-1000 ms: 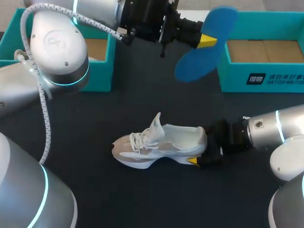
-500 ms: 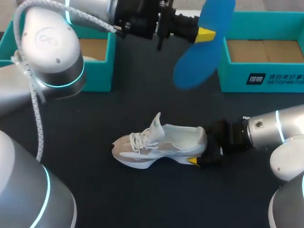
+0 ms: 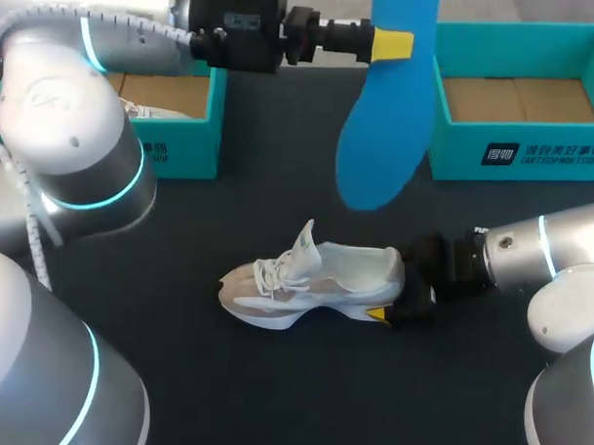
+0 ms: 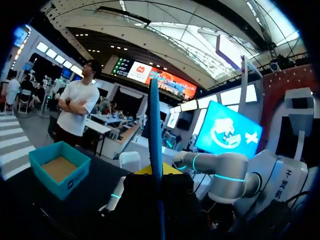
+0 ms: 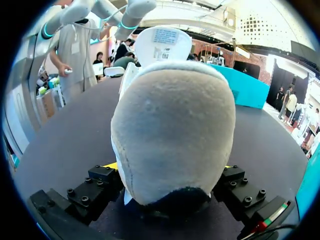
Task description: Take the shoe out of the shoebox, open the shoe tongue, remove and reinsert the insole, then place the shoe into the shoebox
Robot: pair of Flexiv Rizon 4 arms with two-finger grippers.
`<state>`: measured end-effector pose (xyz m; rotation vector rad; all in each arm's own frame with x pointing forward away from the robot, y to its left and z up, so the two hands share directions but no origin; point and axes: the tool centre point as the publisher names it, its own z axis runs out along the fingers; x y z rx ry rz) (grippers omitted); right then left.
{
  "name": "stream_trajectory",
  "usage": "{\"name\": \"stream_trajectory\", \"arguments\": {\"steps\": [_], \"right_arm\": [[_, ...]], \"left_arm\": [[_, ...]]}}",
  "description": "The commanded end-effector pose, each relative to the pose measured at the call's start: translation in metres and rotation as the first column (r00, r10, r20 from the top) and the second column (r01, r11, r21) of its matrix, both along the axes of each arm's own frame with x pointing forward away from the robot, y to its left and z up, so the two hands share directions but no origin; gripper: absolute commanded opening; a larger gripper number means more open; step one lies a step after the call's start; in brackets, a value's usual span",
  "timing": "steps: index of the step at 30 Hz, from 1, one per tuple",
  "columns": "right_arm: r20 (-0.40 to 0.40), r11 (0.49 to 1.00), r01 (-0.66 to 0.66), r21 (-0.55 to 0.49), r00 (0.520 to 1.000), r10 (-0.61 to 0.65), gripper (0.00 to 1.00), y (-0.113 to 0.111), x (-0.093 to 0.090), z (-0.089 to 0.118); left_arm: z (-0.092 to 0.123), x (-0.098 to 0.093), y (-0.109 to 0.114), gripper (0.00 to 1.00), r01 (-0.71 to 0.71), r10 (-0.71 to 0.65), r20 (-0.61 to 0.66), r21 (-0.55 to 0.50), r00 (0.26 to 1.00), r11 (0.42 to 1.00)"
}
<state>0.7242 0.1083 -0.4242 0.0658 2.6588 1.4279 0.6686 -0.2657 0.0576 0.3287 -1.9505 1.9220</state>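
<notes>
The left gripper (image 3: 393, 45) is up high over the back of the table (image 3: 271, 397). Its two fingers pinch tight on the middle of the blue insole (image 3: 378, 137), which hangs down in the air, apart from the shoe (image 3: 314, 280). The white shoe stands on its sole in the middle of the table, tongue sticking up. The right gripper (image 3: 382, 311) is at the heel, with one finger pressing on each side. A teal shoebox (image 3: 455, 155) sits at the far right
</notes>
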Motion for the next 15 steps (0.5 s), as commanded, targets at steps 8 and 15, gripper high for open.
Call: {"name": "stream_trajectory", "arguments": {"steps": [8,15], "right_arm": [[-0.001,1.000,0.000,-0.003,1.000,0.000,0.00,0.0001,0.0001,0.0003],[-0.001,1.000,0.000,-0.003,1.000,0.000,0.00,0.0001,0.0001,0.0003]], "left_arm": [[-0.0071,-0.0065,0.0024,0.00,-0.094,0.045,-0.372,-0.115,0.927,0.989],[-0.0164,-0.0111,0.0102,0.00,0.018,-0.001,-0.543,0.026,0.840,0.999]]}}
